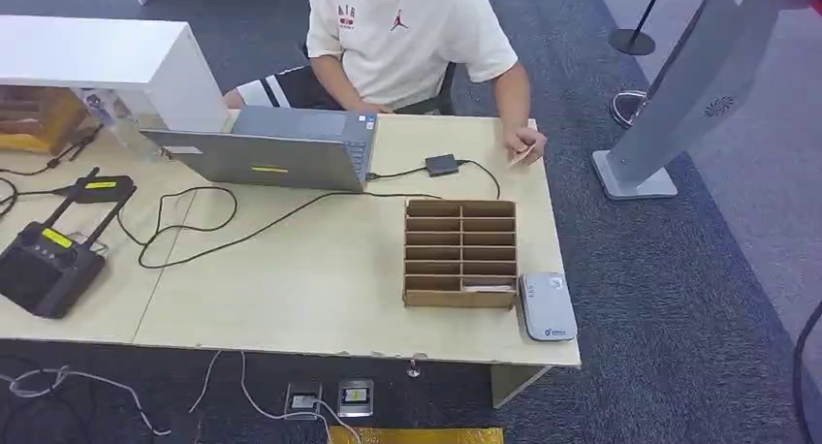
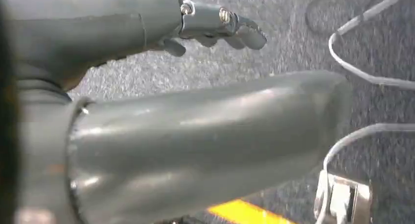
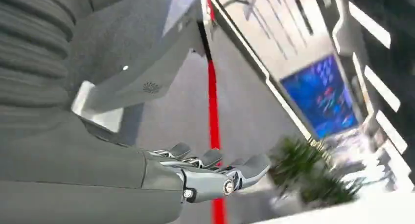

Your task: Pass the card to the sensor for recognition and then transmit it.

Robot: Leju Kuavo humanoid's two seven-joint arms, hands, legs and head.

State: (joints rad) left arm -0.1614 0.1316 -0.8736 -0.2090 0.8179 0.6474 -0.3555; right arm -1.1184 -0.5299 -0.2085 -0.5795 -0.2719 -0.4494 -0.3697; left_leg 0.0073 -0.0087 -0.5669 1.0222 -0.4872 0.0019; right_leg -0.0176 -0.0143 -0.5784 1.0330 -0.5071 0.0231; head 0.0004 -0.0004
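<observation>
A person seated behind the table holds a small pale card (image 1: 523, 154) at the far right edge of the table (image 1: 291, 289). The grey sensor (image 1: 547, 306) lies flat at the table's front right, beside a wooden slotted rack (image 1: 459, 253). One white card (image 1: 488, 288) lies in the rack's bottom right slot. My left hand (image 2: 195, 131) hangs over grey carpet, its fingers (image 2: 222, 26) stretched out and holding nothing. In the right wrist view my right hand (image 3: 147, 177) is off the table with its fingers (image 3: 244, 170) extended and empty.
An open grey laptop (image 1: 281, 153) stands at the table's back, wired to a black adapter (image 1: 441, 165). A black controller (image 1: 44, 265) and loose cables lie at the left. A white box (image 1: 97, 61) stands back left. A grey kiosk stand (image 1: 679, 95) is on the floor to the right.
</observation>
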